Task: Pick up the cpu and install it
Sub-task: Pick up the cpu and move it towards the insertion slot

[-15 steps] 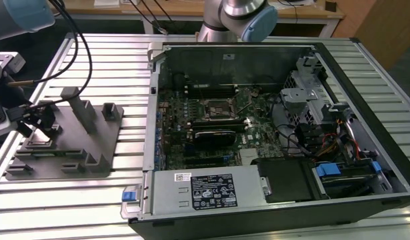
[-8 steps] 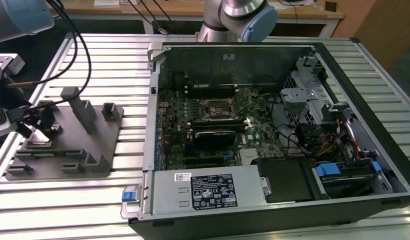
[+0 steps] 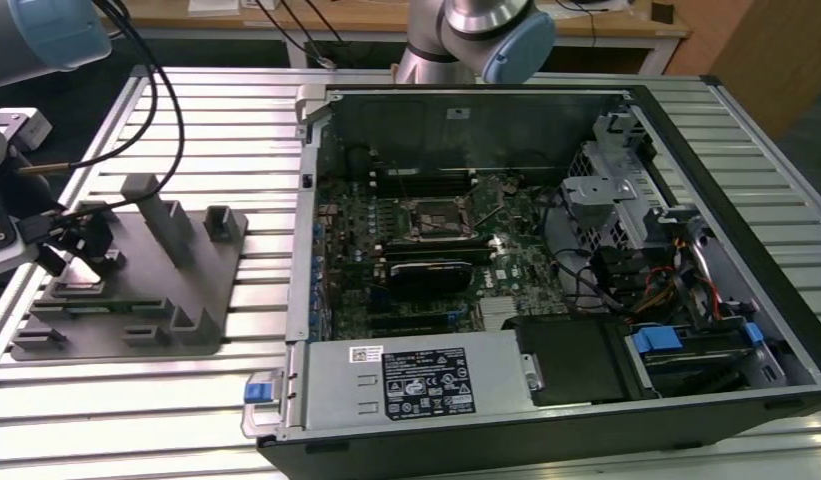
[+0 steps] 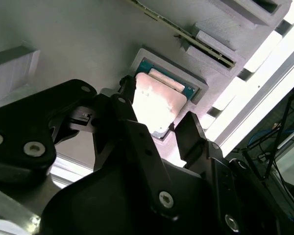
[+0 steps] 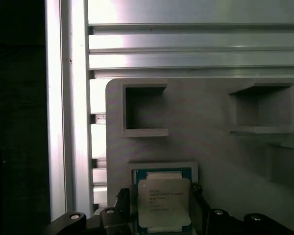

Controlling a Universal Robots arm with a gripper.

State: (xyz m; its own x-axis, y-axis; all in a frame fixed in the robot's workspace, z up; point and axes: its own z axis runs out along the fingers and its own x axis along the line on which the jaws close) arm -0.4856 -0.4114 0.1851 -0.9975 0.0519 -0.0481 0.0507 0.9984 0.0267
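While the arm [image 3: 37, 30] hangs low over the grey fixture plate [image 3: 183, 300] at the lower left of the exterior view, things stand thus:

cpu [image 5: 164, 203]: lies flat in a shallow square pocket of the plate, silvery top up, green rim showing round it.
pocket frame [image 5: 161, 165]: raised grey lip round the cpu.
pincer [image 4: 159, 110]: open; jaws spread, one black finger [image 4: 130, 98] on each side of the cpu, tips down approx at pocket level.
cpu vs pincer: chip sits btwn the two fingers, roughly centred; in the first wrist view the fingers stand just outside the pocket frame, not clamped on the chip. Contact w/ the frame: can't tell.
recesses [image 5: 146, 110]: two square ones in the plate beyond the cpu pocket, apart from the pincer.
posts [image 3: 163, 215]: upright grey blocks on the plate, near the pincer in the exterior view.
pc case [image 3: 730, 170]: open, on its side, centre to right of the exterior view, well apart from the pincer.
socket [image 3: 437, 215]: black square frame on the motherboard, mid-frame in the exterior view, well apart from the cpu.
table [image 3: 117, 420]: ribbed aluminium slats under plate & case.
task state: cpu not yet lifted.
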